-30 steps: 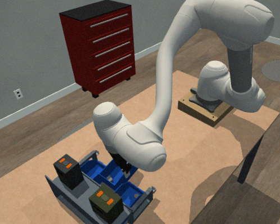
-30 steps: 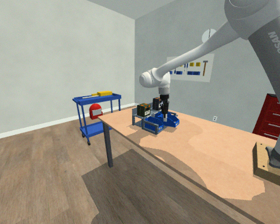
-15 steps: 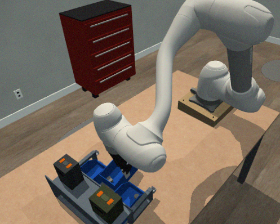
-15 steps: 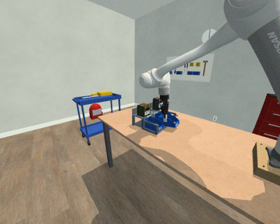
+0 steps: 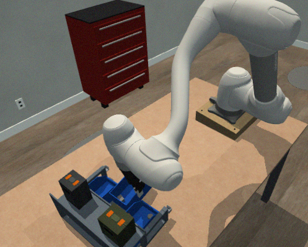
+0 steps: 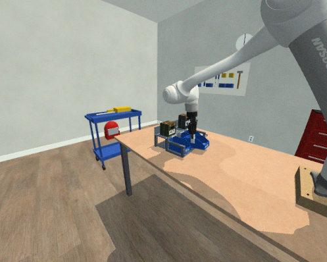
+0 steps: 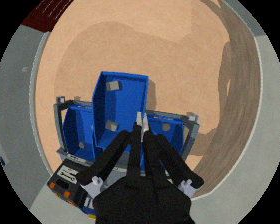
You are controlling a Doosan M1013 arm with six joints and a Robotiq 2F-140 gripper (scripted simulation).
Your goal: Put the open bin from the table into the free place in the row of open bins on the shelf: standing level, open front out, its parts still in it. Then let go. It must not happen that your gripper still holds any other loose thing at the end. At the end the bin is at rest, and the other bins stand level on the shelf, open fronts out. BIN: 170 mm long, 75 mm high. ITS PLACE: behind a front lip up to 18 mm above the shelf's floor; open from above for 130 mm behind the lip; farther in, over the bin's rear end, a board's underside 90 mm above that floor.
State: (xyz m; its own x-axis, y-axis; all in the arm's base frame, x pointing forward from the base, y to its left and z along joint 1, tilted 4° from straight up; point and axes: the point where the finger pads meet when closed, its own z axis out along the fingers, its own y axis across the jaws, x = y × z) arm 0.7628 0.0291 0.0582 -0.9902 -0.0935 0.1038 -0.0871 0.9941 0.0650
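The open blue bin (image 5: pixel 121 190) (image 6: pixel 203 144) (image 7: pixel 123 100) is at the middle of the row, its front part sticking out over the shelf's front lip. In the wrist view it looks higher than its neighbours, with two small grey parts inside. My gripper (image 5: pixel 140 193) (image 6: pixel 193 139) (image 7: pixel 140 117) points down and is shut on the bin's side wall, toward the right in the wrist view. The grey shelf (image 5: pixel 167 213) (image 7: pixel 192 131) holds a blue bin on the left (image 7: pixel 80 125) and another on the right (image 7: pixel 174 140). The held bin's rear end and underside are hidden.
A black box (image 5: pixel 77 192) and an olive box (image 5: pixel 118 224) (image 6: pixel 167 129) with orange marks stand on the shelf's upper board, behind the bins. The shelf's raised side rails flank the row. The arm's base block (image 5: pixel 217 125) stands far off on the table.
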